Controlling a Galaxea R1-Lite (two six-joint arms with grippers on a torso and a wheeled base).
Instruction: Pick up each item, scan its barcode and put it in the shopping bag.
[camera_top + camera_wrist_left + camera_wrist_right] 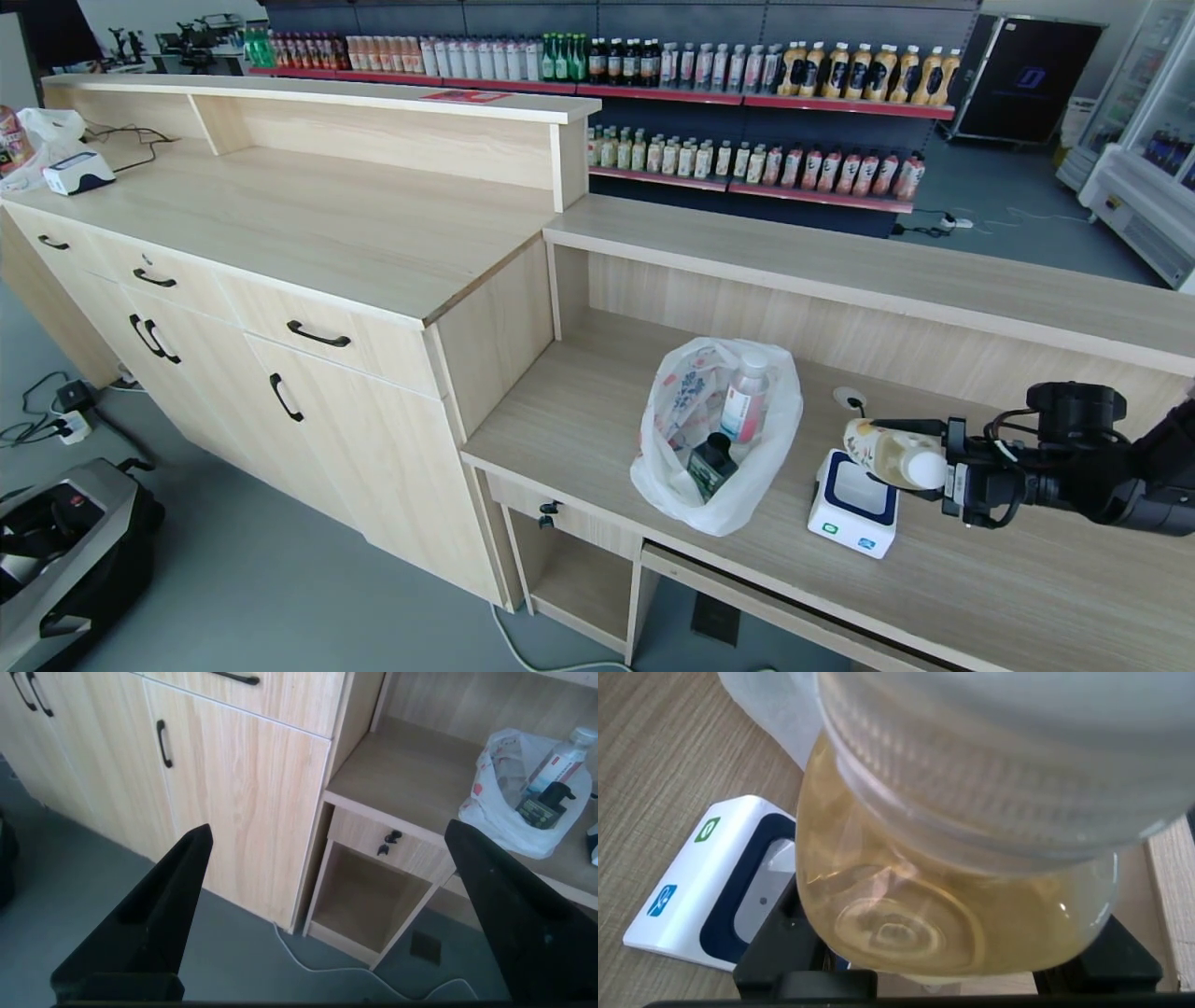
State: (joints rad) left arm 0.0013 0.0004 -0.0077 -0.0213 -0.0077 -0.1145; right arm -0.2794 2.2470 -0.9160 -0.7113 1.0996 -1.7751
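- Counter [579, 420] carries the shopping bag [714, 434], which lies just beyond the right end effector [910, 457] fingertips.
- Barcode scanner [852, 504] sits directly beneath that end effector.
- Amber drink bottle [873, 448] is clamped there, lying level with its base toward the bag.
- Left end effector [327, 924] is spread wide, empty and well away, so I judge the right arm the nearer.

No wording is legible. The scanner [852, 504] carries a green and a blue icon [663, 899]; the label [742, 408] on the bagged bottle [750, 373] is too small.

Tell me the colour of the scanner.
The scanner is white with a dark blue panel; best in the right wrist view.
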